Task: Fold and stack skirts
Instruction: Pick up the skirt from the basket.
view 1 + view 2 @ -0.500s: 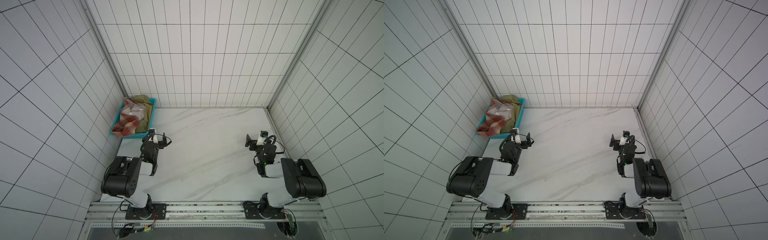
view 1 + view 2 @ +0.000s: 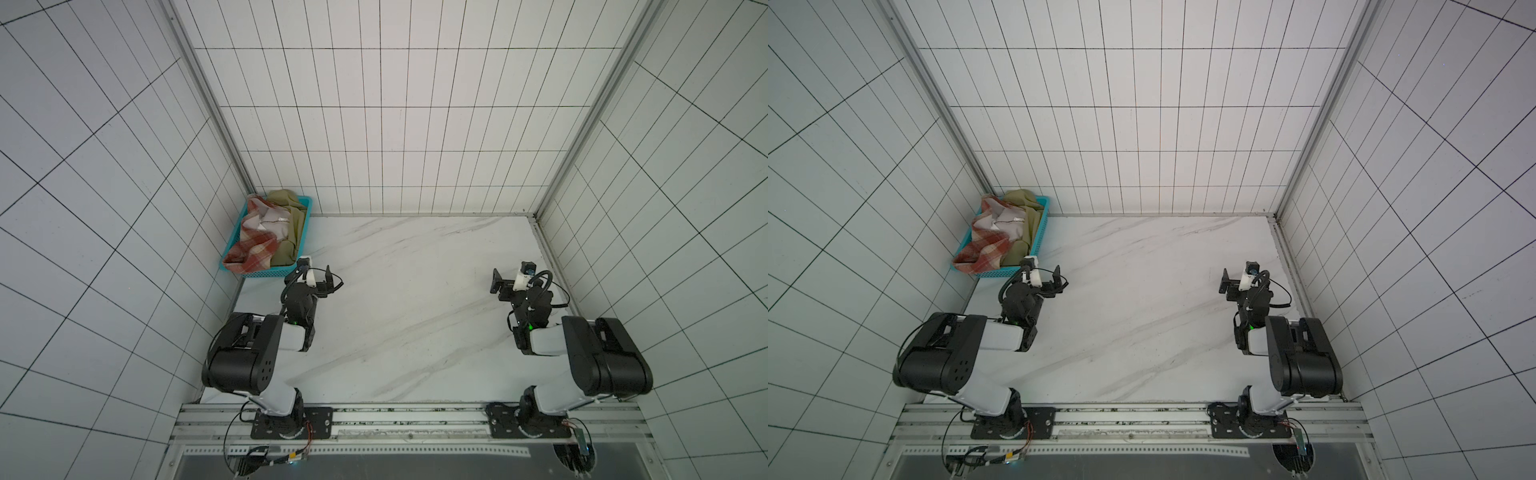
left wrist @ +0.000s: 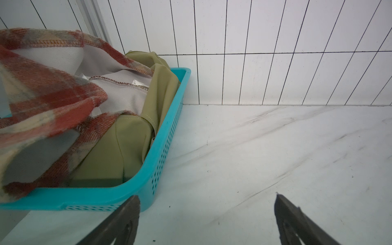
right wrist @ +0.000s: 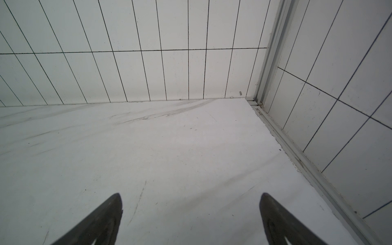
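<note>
Far-left corner of surface (image 2: 415,311): teal basket (image 2: 266,272) is holding plaid skirt (image 2: 253,249), lying partly over olive skirt (image 2: 289,245). Jaws standing apart on left tool (image 2: 328,281), hovering just beside basket's near end; same on right tool (image 2: 498,282), hovering at right.

One tabletop (image 2: 415,291): white marble-look, grey diagonal veins, faint scuffs.
Three walls (image 2: 395,124): white rectangular tile, dark grout, closing in its left, far and right edges.
Two corner posts (image 2: 582,124): pale metal, at the far corners.
One rail (image 2: 415,415): aluminium, along the near edge.
Light: even, cool.
</note>
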You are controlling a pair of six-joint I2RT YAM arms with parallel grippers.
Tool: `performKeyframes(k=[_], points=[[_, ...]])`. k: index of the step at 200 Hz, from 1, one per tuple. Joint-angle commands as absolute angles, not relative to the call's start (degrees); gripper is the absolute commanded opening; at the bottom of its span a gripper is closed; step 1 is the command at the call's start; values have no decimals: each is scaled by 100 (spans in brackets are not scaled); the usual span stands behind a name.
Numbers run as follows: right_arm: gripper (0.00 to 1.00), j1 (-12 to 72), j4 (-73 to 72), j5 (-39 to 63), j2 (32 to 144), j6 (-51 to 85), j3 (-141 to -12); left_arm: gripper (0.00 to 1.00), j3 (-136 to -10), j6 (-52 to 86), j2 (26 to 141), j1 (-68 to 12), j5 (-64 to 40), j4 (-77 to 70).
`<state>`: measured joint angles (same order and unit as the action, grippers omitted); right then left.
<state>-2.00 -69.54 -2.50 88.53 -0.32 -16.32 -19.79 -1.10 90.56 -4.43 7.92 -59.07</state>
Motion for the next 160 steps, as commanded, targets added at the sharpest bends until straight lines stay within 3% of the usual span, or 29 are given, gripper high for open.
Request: performKeyframes(k=[1,118,136,160], points=[[100,-237,-7206,-242,8882,-44,-1477,97,-1968,-165,9119,-429,787,-6036],[99,-244,-7191,-244,8878,-53,-1485,97,-1962,-175,9116,-431,776,-6034],[93,-167,-7316,-316,8753,-115,-1390,79,-1940,-210,9046,-430,699,-6116],[87,272,-5746,-797,8147,-398,-2005,74,-2137,-132,8072,-443,875,-4863]])
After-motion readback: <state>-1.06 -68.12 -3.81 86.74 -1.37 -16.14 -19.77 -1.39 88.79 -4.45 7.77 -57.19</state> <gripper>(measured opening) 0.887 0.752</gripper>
